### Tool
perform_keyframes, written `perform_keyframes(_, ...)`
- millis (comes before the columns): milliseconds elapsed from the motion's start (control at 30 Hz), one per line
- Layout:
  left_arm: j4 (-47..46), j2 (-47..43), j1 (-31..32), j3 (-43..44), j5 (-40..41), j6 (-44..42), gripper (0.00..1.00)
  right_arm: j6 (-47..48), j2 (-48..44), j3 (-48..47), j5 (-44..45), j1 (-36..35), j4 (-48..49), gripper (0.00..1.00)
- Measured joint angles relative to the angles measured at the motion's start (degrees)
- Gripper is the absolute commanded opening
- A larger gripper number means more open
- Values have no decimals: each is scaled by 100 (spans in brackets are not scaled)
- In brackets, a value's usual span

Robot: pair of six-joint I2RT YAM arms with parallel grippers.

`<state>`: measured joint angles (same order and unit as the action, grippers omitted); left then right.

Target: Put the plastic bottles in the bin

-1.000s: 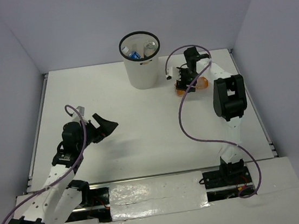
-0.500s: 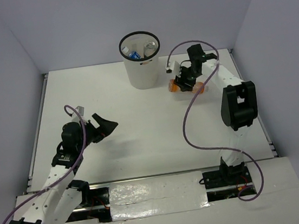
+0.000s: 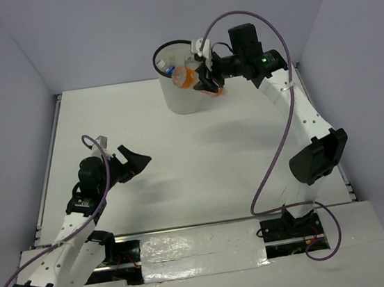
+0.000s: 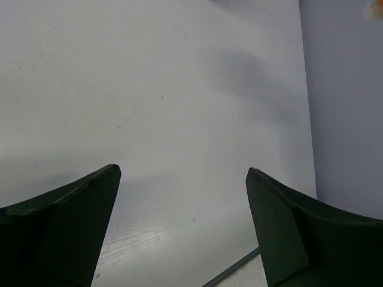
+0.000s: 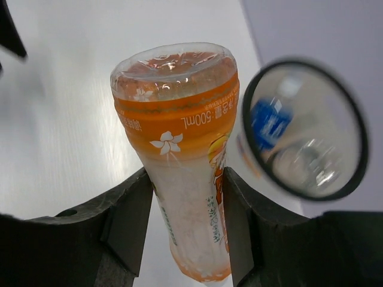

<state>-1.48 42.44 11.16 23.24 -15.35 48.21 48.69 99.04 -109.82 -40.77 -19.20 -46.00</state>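
Observation:
My right gripper (image 3: 203, 76) is shut on the longer orange bottle (image 3: 184, 76) with the pale label and holds it in the air at the right side of the bin's rim. The off-white bin (image 3: 182, 100) stands at the back centre. A clear bottle with a blue label (image 3: 163, 66) lies inside it. In the right wrist view the fingers clamp the orange bottle (image 5: 179, 149) by its pale body, with the bin's black rim (image 5: 359, 137) and the blue-label bottle (image 5: 269, 122) just to its right. My left gripper (image 3: 135, 160) is open and empty. No other orange bottle shows.
The left wrist view shows the left gripper (image 4: 182, 179) over bare white table (image 4: 149, 89), with the table's edge and the wall at the right. A purple cable (image 3: 276, 147) loops from the right arm. Walls close in the table on three sides.
My right gripper has lifted the orange bottle off the table right of the bin and carried it up and left to the bin's rim. The left arm has not moved.

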Motion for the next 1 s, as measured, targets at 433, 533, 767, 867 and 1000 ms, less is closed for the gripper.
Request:
perform_keyframes(433,238,-76,0,111,11,-7,99,-4732,1388,-2317,-555,-280,4339,36)
perform_keyframes(533,247,-13,0,240,20,-15,99,-5396,1805,-2402,-245,-280,5132,36)
perform_keyframes(767,247,85,0,356,50,-17,99,-5759,2636,-2315,575,-278,6116,44)
perform_keyframes(867,251,122,0,358,52,-17,99,-5602,2898,-2286,868,-262,6242,48)
perform_keyframes(1000,256,149,0,367,52,-17,99,-5298,3008,-2122,1108,-227,6284,57)
